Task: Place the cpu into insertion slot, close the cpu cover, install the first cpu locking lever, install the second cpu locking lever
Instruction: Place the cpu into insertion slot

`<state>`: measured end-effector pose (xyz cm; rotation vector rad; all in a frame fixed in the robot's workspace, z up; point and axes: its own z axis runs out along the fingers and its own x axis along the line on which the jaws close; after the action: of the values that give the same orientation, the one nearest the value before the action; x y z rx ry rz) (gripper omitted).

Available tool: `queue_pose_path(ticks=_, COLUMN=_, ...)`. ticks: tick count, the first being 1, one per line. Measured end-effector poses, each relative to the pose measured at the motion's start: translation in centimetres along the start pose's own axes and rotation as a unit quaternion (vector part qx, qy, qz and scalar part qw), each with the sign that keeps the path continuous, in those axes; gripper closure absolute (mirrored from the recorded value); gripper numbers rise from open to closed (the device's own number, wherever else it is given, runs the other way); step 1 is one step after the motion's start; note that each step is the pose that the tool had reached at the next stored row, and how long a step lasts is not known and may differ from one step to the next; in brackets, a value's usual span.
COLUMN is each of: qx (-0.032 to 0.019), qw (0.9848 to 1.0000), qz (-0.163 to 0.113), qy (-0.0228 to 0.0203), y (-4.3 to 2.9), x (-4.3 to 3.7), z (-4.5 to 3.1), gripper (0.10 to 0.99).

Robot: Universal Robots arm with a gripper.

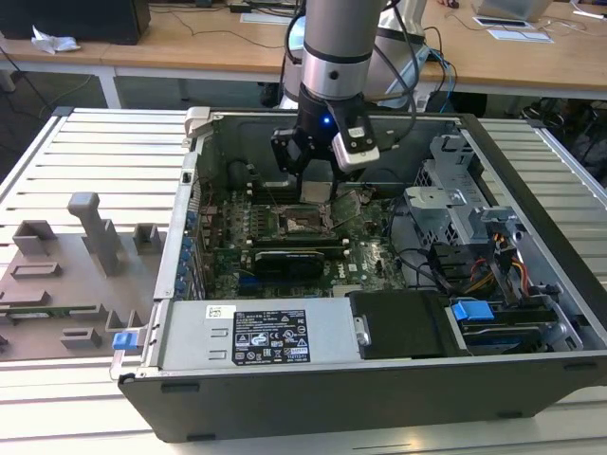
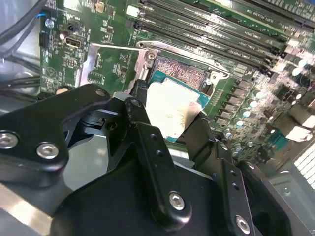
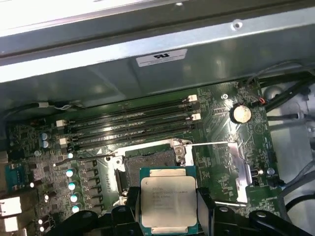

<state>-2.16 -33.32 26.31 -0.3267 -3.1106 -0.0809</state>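
gripper (image 3: 167, 210) tight around the cpu (image 3: 166, 196) — silver-grey top, thin green rim — over the insertion slot (image 3: 147, 158)

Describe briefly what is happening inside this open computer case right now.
The gripper is shut on the cpu, gripping two opposite edges, and holds it close over the insertion slot on the green motherboard. The slot's dark pin field lies uncovered; the chip is not yet seated.

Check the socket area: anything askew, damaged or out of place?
Nothing stands out. The gripper holds the cpu by two opposite edges, close to the open insertion slot, with its edges roughly parallel to the slot's. The slot is uncovered, with no debris or damage visible.
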Motion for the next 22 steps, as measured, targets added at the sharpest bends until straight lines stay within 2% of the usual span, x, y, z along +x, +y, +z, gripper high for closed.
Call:
queue_pose_path(ticks=3, qx=-0.0003, qw=0.9994, qz=0.034, qy=-0.0018, y=0.00, x=0.00, z=0.01, gripper=0.541)
queue_pose_path(ticks=5, qx=-0.0004, qw=0.9990, qz=0.045, qy=-0.0023, y=-0.01, x=0.00, z=0.01, gripper=0.541)
queue_pose_path(ticks=10, qx=-0.0008, qw=0.9959, qz=0.091, qy=-0.0048, y=-0.01, x=0.00, z=0.04, gripper=0.541)
queue_pose_path(ticks=14, qx=-0.0006, qw=0.9934, qz=0.114, qy=-0.0061, y=-0.01, x=0.00, z=0.05, gripper=0.541)
queue_pose_path(ticks=16, qx=-0.0006, qw=0.9916, qz=0.129, qy=-0.0069, y=-0.01, x=0.00, z=0.05, gripper=0.541)
queue_pose_path(ticks=18, qx=-0.0007, qw=0.9889, qz=0.148, qy=-0.0079, y=-0.01, x=0.00, z=0.06, gripper=0.541)
queue_pose_path(ticks=20, qx=-0.0007, qw=0.9869, qz=0.161, qy=-0.0086, y=-0.01, x=0.00, z=0.07, gripper=0.541)
queue_pose_path(ticks=22, qx=-0.0006, qw=0.9834, qz=0.181, qy=-0.0097, y=-0.01, x=0.00, z=0.08, gripper=0.541)
